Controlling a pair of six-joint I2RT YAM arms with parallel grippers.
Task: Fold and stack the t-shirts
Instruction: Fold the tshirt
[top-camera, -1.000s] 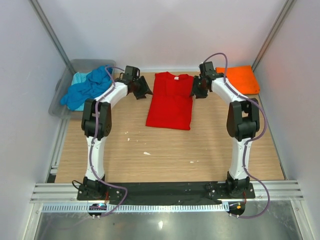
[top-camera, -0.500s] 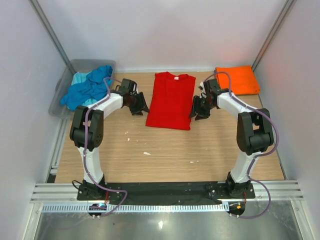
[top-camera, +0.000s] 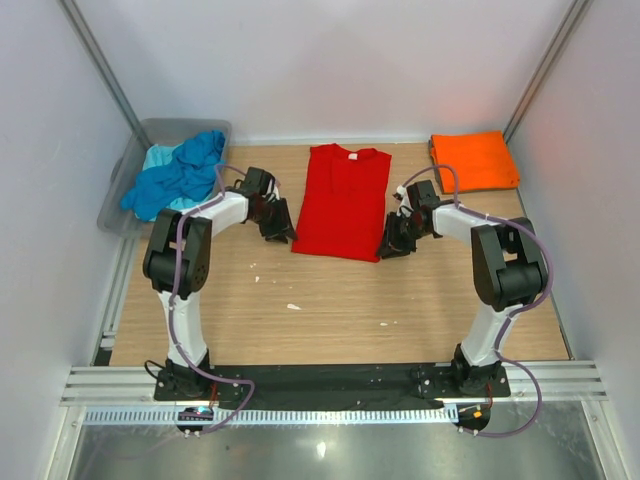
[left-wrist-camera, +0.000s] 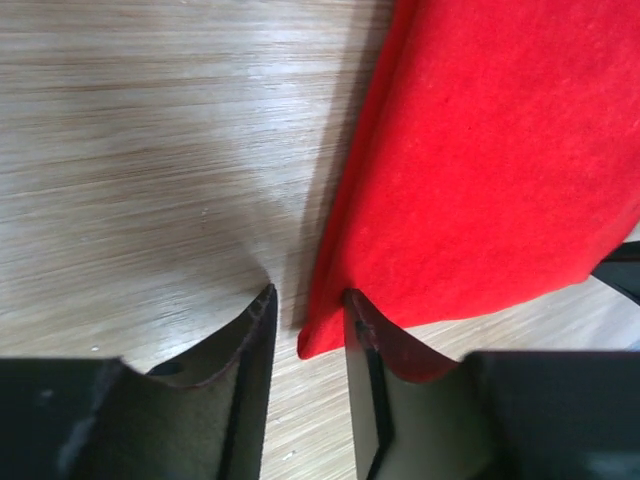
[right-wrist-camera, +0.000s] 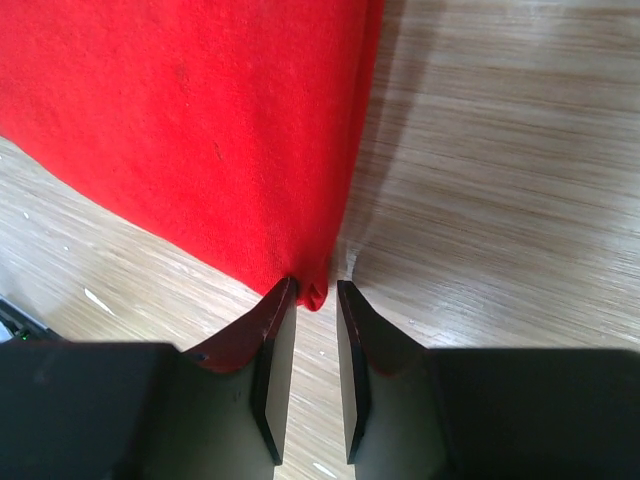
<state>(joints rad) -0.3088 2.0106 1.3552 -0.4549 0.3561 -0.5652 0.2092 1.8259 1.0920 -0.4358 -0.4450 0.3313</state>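
Observation:
A bright red t-shirt (top-camera: 342, 200) lies flat at the table's middle back, folded into a long strip. My left gripper (top-camera: 278, 228) is at its near left corner and my right gripper (top-camera: 392, 245) at its near right corner. In the left wrist view the left gripper (left-wrist-camera: 309, 293) is open, with the red t-shirt's (left-wrist-camera: 480, 150) corner between the jaws and a gap on the left side. The right gripper (right-wrist-camera: 316, 284) is open by a narrow gap, and the red t-shirt's (right-wrist-camera: 180, 120) corner tip sits between the jaws against the left finger. An orange t-shirt (top-camera: 473, 160) lies folded at the back right.
A grey translucent tub (top-camera: 150, 130) stands at the back left with crumpled blue and turquoise t-shirts (top-camera: 175, 175) spilling over its rim. White walls close in the table on three sides. A few white specks lie on the bare wood (top-camera: 330, 300) in front of the red shirt.
Both grippers have travelled from beside the shirt's middle along its sides to its near corners. Both pairs of jaws have narrowed around the corners.

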